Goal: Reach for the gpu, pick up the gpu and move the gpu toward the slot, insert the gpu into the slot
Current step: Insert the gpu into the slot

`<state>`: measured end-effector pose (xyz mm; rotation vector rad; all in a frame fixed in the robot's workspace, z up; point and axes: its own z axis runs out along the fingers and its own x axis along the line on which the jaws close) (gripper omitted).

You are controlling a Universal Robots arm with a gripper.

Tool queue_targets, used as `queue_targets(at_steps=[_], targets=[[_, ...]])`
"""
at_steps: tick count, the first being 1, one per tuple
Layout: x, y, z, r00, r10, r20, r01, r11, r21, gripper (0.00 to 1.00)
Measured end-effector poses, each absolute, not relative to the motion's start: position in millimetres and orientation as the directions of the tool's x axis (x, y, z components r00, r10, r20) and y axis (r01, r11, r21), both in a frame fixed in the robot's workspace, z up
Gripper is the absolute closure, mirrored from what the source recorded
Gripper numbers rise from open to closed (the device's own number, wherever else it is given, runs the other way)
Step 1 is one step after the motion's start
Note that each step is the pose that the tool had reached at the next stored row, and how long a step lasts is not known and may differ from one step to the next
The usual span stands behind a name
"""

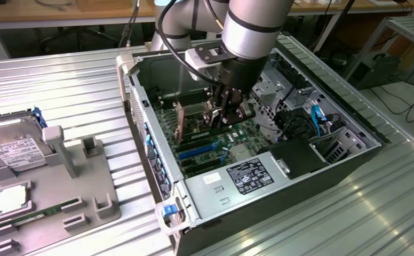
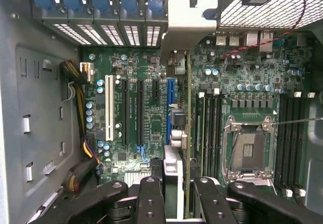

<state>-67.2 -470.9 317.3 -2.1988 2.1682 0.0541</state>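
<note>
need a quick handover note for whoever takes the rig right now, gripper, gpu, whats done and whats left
Gripper: shut on the gpu, gripping its upper edge, down inside the open pc case.
Gpu: held on edge over the motherboard, bracket end toward the case's rear slot covers.
Done: reach, pickup, carry to the slot area.
Left: whether the card is fully seated cannot be told; check that, then release.
Hard drive sits on the grey fixture outside the case.

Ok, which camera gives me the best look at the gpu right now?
The wrist view: the gpu runs edge-on from the jaws to its silver bracket, standing over the motherboard slots. The exterior view shows the gpu as a thin upright card beside the gripper.
</note>
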Motion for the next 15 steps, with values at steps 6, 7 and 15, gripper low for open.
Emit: queue_targets(at_steps=[6,7,15], targets=[[-67.2,-471.0,312.2,0.014,-0.998,-0.056,-1.0,-0.014,-0.012,0.72],[-67.2,-471.2,311.3,0.014,-0.998,-0.054,-1.0,-0.014,-0.012,0.72],[-67.5,-471.2,306.7,0.014,-0.999,-0.051,-1.0,-0.014,-0.008,0.72]])
